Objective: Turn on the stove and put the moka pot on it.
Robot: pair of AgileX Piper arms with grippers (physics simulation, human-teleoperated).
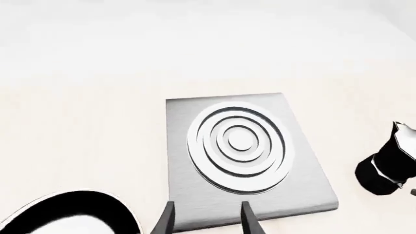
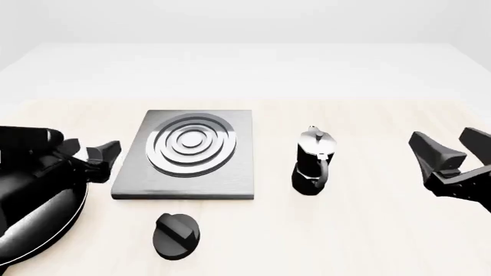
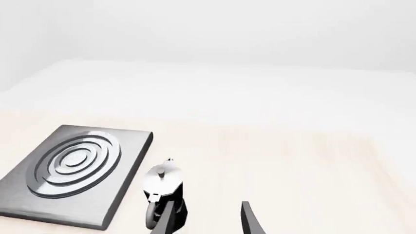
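We list a stove plate (image 2: 188, 155), grey with silver rings, lying flat on the tabletop (image 2: 360, 230) left of its middle. Its black ridged knob (image 2: 176, 235) sits apart, between the plate and the tabletop's near edge. The moka pot (image 2: 313, 162) stands upright just right of the plate, not touching it, well clear of the far edge. A black frying pan (image 2: 38, 213) occupies the near left corner. Our left gripper (image 2: 96, 156) hovers over the pan's rim beside the plate's left edge, fingers spread and empty. Our right gripper (image 2: 452, 150) hangs near the right edge, well apart from the pot, fingers spread wide, nothing between them.
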